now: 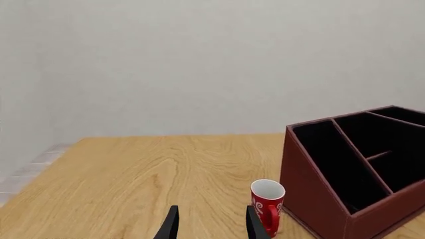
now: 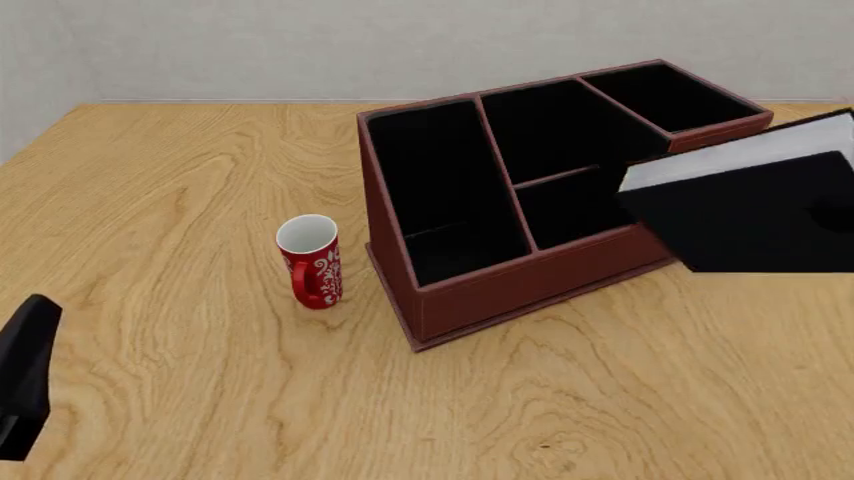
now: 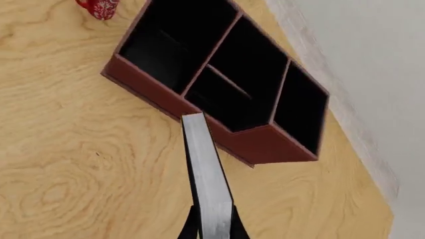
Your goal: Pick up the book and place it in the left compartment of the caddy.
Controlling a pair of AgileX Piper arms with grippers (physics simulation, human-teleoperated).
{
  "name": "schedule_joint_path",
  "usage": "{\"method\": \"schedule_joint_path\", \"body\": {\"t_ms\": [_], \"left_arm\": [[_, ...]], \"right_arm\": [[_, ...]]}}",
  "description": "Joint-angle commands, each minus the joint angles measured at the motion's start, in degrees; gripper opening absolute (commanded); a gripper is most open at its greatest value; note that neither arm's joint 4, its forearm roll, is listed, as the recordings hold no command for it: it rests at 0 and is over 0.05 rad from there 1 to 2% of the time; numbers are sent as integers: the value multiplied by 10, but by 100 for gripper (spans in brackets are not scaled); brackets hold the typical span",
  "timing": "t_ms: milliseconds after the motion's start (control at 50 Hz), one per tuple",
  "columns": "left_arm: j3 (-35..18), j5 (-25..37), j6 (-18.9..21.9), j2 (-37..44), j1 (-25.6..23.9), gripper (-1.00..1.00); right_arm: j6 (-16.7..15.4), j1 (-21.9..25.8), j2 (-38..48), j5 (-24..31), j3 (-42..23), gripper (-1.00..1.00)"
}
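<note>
Left hand open, mug just beside caddy.

black book, red-brown caddy, red-white mug

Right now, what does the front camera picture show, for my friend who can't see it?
A black book with white page edges hangs in the air at the right, beside a big red-brown caddy with black empty sections, on a wooden table. A red-and-white mug stands left of the caddy.
</note>
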Motion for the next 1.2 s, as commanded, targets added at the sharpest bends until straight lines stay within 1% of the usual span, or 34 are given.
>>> {"method": "schedule_joint_path", "body": {"t_ms": [20,80,100,140,180,220,260,300,320,360,380,420,480,500,520,580,640,660,720,740,780,800,840,860,880,900,920,960,980,1060,1080,1120,1160,1200], "left_arm": [[-9,8,-11,0,13,100],[-13,17,-12,0,15,100],[-13,21,-8,0,19,100],[-13,21,-4,0,22,100],[-15,20,-3,0,19,100],[-16,21,-2,0,23,100],[-19,26,-5,0,25,100],[-21,31,8,0,32,100],[-21,34,18,0,29,100],[-21,29,16,0,29,100],[-20,29,18,0,29,100],[-26,31,23,0,27,100],[-23,30,18,0,25,100],[-23,30,18,0,25,100],[-16,25,20,0,24,100],[-17,27,17,0,26,100],[-16,28,12,0,29,100],[-15,28,13,0,30,100],[-13,28,11,0,31,100],[-13,26,11,0,32,100],[-12,25,10,0,33,100],[-12,24,9,0,35,100],[-11,23,5,0,37,100],[-10,22,4,0,38,100],[-8,21,2,0,38,100],[-8,21,2,0,38,100],[-7,21,2,0,37,100],[-7,22,0,0,39,100],[-7,22,1,0,40,100],[-8,21,11,0,36,100],[-9,20,18,0,34,100],[-13,21,18,0,33,100],[-16,19,24,0,29,100],[-17,19,25,0,29,100]], "right_arm": [[173,78,56,1,-110,-100],[221,114,64,1,-133,-100],[245,119,69,1,-142,-100],[242,122,68,1,-140,-100],[264,134,71,1,-145,-100],[256,131,72,1,-147,-100],[273,153,77,1,-146,-100],[262,141,81,1,-146,-100],[273,158,85,1,-149,-100],[266,155,92,1,-145,-100],[278,170,100,1,-143,-100],[274,175,113,1,-142,-100],[301,196,138,1,-155,-100],[301,196,138,1,-155,-100],[289,203,153,1,-159,-100],[303,223,178,1,-173,-100],[299,226,190,1,-176,-100],[311,235,196,1,-179,-100],[305,235,211,1,-176,-100],[311,239,218,1,-176,-100],[294,231,225,1,-169,-100],[301,233,230,1,-178,-100],[277,218,235,1,-177,-100],[290,224,240,1,-186,-100],[277,215,244,1,-186,-100],[277,215,244,1,-187,-100],[265,207,249,1,-187,-100],[269,210,253,1,-192,-100],[259,205,255,1,-189,-100],[255,203,261,1,-190,-100],[244,195,262,1,-189,-100],[246,194,265,1,-193,-100],[234,184,266,1,-195,-100],[238,186,267,1,-196,-100]]}}
